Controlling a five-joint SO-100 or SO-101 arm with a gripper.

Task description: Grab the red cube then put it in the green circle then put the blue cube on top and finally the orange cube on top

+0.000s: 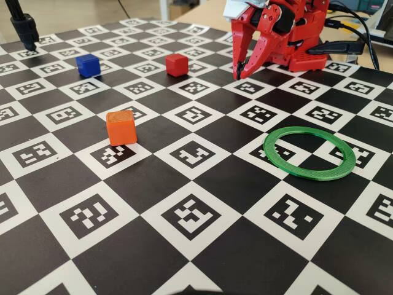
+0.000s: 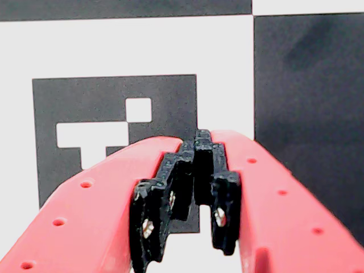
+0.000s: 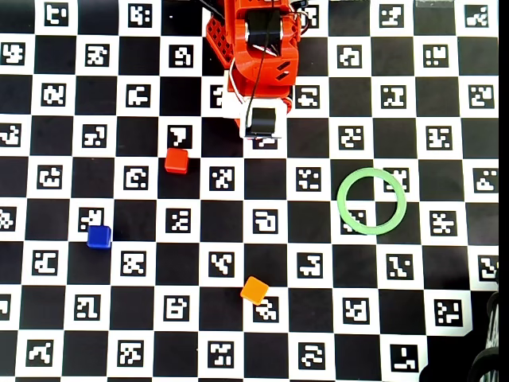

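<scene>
Overhead view, left to right across the checkered bench [image 3: 48, 239]: blue cube [image 3: 99, 236] far left; red cube [image 3: 176, 161] just left of and slightly below the tool [image 3: 262, 137]; orange cube [image 3: 254, 290] well below it; green circle [image 3: 371, 200] to the right, empty. Tool [image 2: 196, 187] closed on nothing, tips down near a marker square, all cubes well apart from it

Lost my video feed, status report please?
Red two-finger gripper shut, empty, tips down near the arm's base. Small red plastic cube untouched beside it; flat green ring empty. Path clear.
</scene>
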